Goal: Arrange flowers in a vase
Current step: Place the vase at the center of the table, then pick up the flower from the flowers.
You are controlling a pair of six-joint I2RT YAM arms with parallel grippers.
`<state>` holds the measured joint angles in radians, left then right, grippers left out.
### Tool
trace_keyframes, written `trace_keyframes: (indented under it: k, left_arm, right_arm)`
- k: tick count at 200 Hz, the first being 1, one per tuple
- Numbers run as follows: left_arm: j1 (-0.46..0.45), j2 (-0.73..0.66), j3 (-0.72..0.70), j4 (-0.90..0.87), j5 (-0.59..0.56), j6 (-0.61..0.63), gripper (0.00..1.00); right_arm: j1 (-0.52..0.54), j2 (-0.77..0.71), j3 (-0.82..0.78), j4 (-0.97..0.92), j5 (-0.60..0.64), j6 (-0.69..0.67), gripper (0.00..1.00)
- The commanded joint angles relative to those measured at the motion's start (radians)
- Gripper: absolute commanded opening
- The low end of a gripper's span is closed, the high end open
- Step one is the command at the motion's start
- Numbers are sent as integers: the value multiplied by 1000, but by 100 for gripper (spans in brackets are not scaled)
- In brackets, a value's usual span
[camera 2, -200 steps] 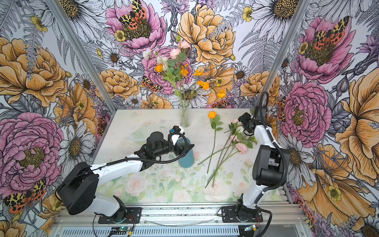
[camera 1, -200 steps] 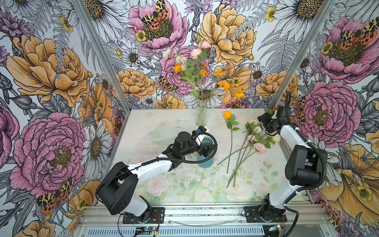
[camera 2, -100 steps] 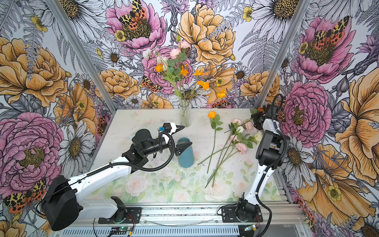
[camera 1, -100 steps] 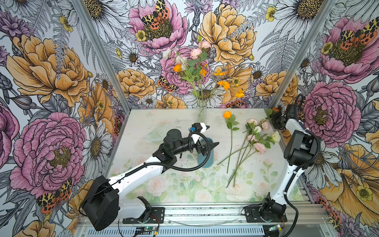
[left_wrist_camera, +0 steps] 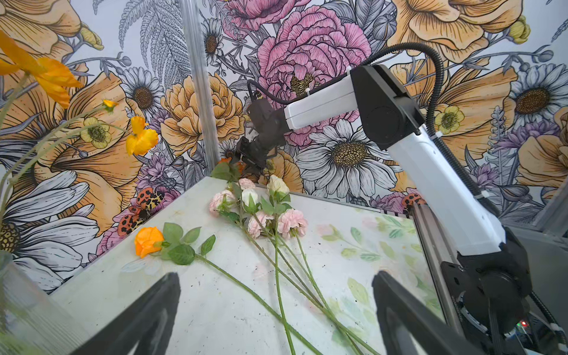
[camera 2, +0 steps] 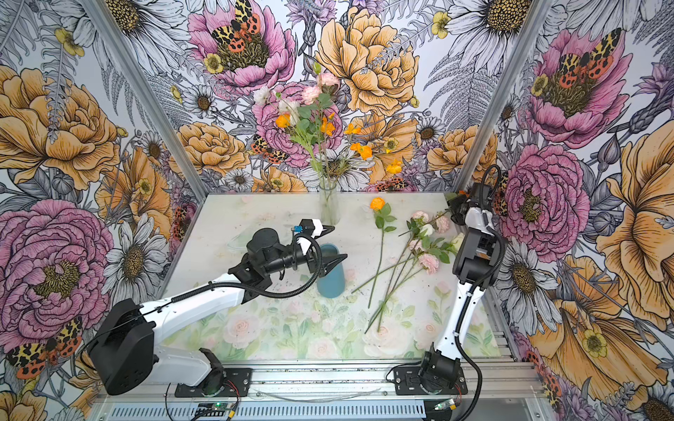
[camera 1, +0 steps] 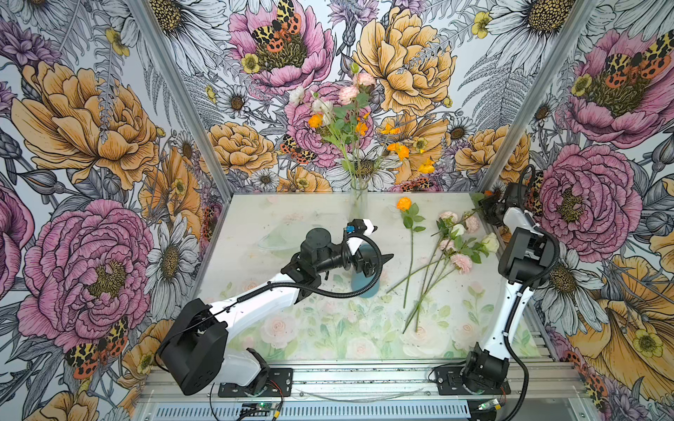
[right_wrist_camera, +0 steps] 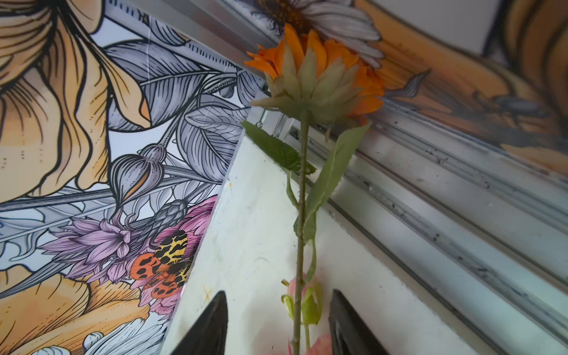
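Several flowers (camera 1: 460,263) lie beside the vase (camera 1: 358,198), farther from it the right gripper (right_wrist_camera: 279,293), jaws parted, straddles the stem of an orange flower (right_wrist_camera: 316,76), and the left gripper (camera 1: 382,243) hovers spread wide near the vase.

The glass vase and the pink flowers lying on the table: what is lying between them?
One orange flower with a long green stem lies flat between the vase and the pink flowers; both top views show it.

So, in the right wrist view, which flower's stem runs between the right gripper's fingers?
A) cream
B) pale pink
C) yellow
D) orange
D: the stem passing between the parted fingers of the right gripper ends in the orange flower.
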<state>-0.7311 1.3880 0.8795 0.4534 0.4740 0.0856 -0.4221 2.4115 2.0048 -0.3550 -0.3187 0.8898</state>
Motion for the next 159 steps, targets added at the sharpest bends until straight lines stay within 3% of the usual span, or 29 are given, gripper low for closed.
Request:
trace_keyframes:
  k: [1,55,107,137,159]
  left_arm:
    - [-5,22,39,40,-20,-5,99]
    - [-5,69,74,63,36,-1,99]
    - [-8,49,87,64,54,6,99]
    - [-11,52,79,65,45,3,99]
    - [-26,41,69,65,30,0,99]
  right_arm:
    - [7,46,45,-5,12,-15,54]
    - [14,136,140,-8,-21,4,50]
    - [17,145,174,-9,-24,5,15]
    - [21,114,173,-13,-23,-14,0]
    - [29,74,165,-16,-25,-26,0]
